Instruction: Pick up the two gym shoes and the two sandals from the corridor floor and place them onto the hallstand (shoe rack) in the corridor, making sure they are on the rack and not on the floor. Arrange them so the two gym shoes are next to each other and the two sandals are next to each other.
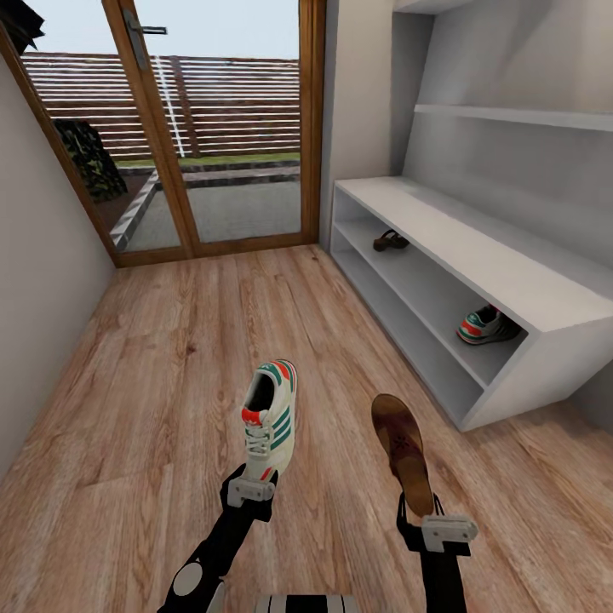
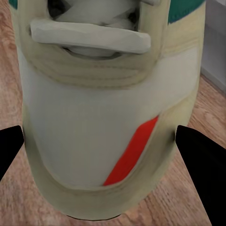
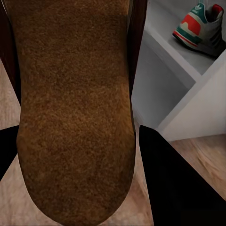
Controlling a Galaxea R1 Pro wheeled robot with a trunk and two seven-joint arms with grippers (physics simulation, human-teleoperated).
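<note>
My left gripper (image 1: pixel 249 487) is shut on the toe of a white gym shoe (image 1: pixel 271 415) with green stripes, held above the wood floor. In the left wrist view the shoe's toe (image 2: pixel 103 117) sits between the dark fingers (image 2: pixel 201 160). My right gripper (image 1: pixel 424 513) is shut on a brown sandal (image 1: pixel 402 447), whose tan footbed (image 3: pixel 75 103) lies between its fingers (image 3: pixel 174 179). The grey hallstand (image 1: pixel 477 255) stands to the right. Its upper compartment holds the other sandal (image 1: pixel 390 241) at the far end and the other gym shoe (image 1: pixel 487 326) (image 3: pixel 200 26) at the near end.
A glass door with a wooden frame (image 1: pixel 183 170) closes the corridor's far end. A plain wall (image 1: pixel 42 255) runs along the left. Thin floating shelves (image 1: pixel 519 115) hang above the hallstand. Wood plank floor (image 1: pixel 170 358) lies between me and the door.
</note>
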